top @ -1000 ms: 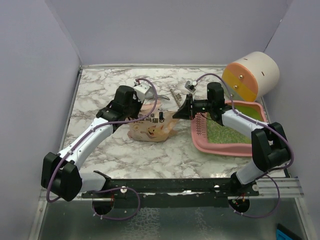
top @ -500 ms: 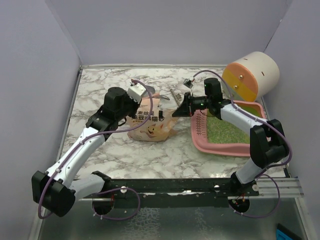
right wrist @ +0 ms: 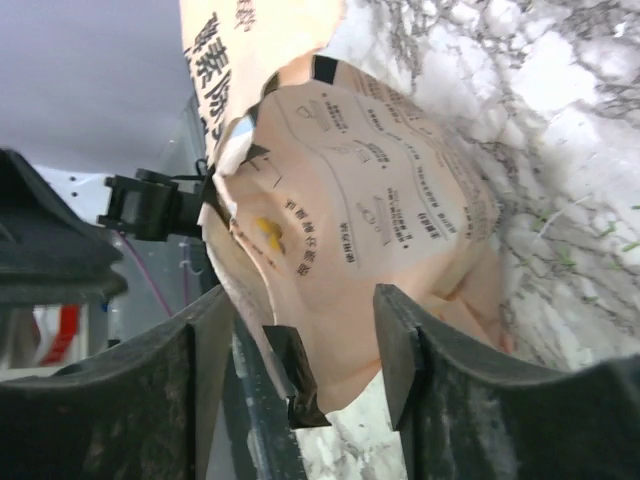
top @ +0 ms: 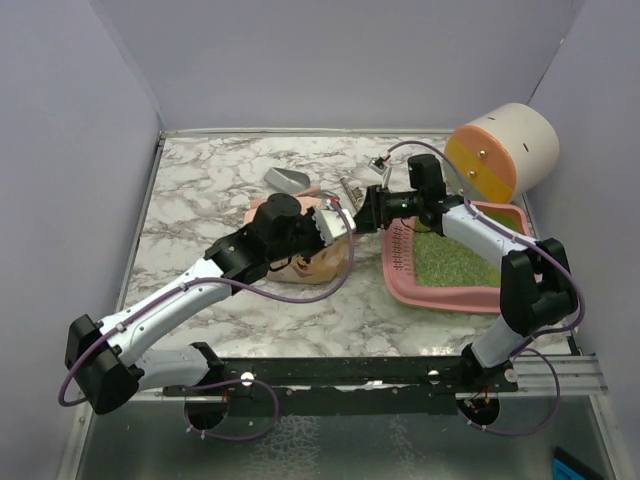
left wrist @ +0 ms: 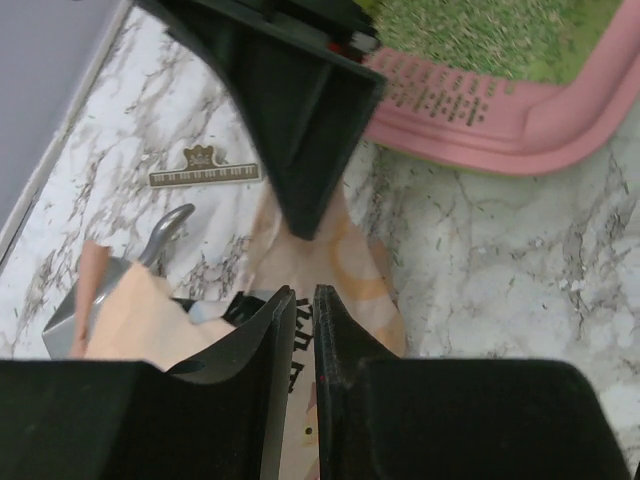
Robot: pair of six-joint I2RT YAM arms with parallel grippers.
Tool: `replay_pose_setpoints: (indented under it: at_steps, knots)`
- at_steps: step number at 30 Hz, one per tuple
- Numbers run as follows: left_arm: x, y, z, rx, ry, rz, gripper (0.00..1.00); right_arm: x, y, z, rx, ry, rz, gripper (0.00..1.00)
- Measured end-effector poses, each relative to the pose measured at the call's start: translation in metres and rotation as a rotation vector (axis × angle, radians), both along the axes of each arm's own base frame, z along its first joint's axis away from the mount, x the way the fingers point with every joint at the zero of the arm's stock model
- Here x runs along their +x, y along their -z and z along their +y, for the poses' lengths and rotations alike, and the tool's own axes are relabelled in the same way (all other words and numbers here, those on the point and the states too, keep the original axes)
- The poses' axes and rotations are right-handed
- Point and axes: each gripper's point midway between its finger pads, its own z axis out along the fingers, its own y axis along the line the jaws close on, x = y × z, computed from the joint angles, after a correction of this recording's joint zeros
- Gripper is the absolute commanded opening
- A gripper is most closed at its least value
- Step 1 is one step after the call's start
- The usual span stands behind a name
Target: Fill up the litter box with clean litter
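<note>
The pink litter box (top: pixel 440 291) lies at the right, with pale-green clean litter (top: pixel 455 262) inside it; both also show in the left wrist view, litter box (left wrist: pixel 500 105) and litter (left wrist: pixel 480 30). The tan printed bag (top: pixel 300 268) lies on the marble left of the box. My left gripper (top: pixel 338 222) hovers over the bag's right end. Its jaws stand a narrow slit apart (left wrist: pixel 305 300), nothing pinched, with the bag (left wrist: pixel 345 255) showing below. My right gripper (top: pixel 362 212) is open, and the bag's end (right wrist: pixel 370 220) sits loosely between its fingers (right wrist: pixel 395 340).
A grey metal scoop (top: pixel 285 180) lies behind the bag. A small flat clip (top: pixel 350 188) sits near the right gripper. The cream, orange and yellow cylinder (top: pixel 505 148) stands at the back right, beside the box. Grey walls close in the sides and back.
My right jaws have opened and let go of the bag's end. My left arm swung right, from behind the bag to over its right end, and its jaws parted slightly. The scoop is now uncovered.
</note>
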Motion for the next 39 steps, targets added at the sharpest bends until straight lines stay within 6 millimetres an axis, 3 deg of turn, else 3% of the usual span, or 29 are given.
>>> replay_pose_setpoints:
  at_steps: [3,7,17,28,35,39]
  knots:
    - [-0.013,0.019,-0.010,0.099,0.048,-0.014,0.17,0.005,-0.001,-0.002,-0.021,0.031,-0.005,0.66]
    - [-0.014,0.032,-0.004,0.199,0.029,-0.042,0.17,0.013,-0.006,-0.008,-0.065,0.106,-0.035,0.66]
    - [0.001,0.036,0.018,0.337,-0.058,-0.136,0.18,0.027,-0.052,-0.037,-0.141,0.344,-0.222,0.66]
    - [-0.029,0.047,-0.003,0.380,0.070,-0.161,0.22,0.036,-0.028,-0.069,-0.302,0.475,-0.235,0.65]
    - [-0.032,0.082,0.014,0.498,0.088,-0.173,0.29,0.038,-0.036,-0.085,-0.315,0.515,-0.258,0.65]
    - [-0.024,0.091,0.018,0.547,0.073,-0.206,0.33,0.038,-0.041,-0.089,-0.313,0.522,-0.275,0.64]
